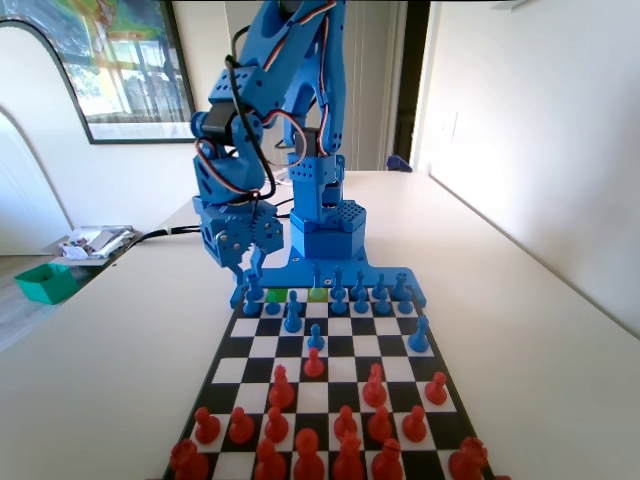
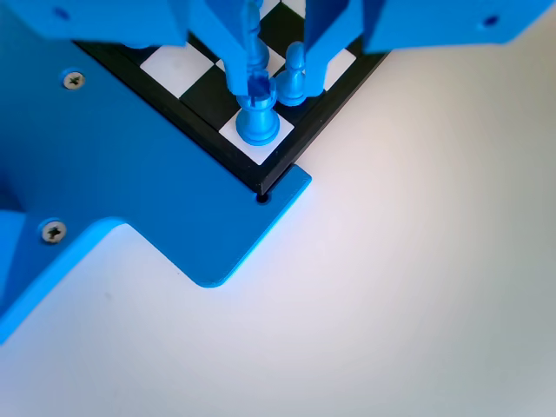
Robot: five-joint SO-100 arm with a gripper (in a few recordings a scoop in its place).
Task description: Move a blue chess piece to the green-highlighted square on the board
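The chequered board (image 1: 258, 372) runs from the red pieces near the camera to the blue rows by the arm. Two green squares (image 1: 277, 296) (image 1: 318, 294) lie in the far row of the fixed view. My gripper (image 1: 252, 278) hangs low over the board's far left corner. In the wrist view the gripper (image 2: 280, 82) is open, its jaws standing either side of a blue corner piece (image 2: 257, 120) on a white square. That piece stands close against the left jaw. A blue pawn (image 2: 295, 76) stands just behind it, nearer the right jaw.
Blue pieces (image 1: 292, 318) (image 1: 316, 338) (image 1: 420, 335) stand forward of the back rows, and a red pawn (image 1: 314, 363) faces the middle one. A green bin (image 1: 45, 282) and papers (image 1: 95, 240) sit left of the table.
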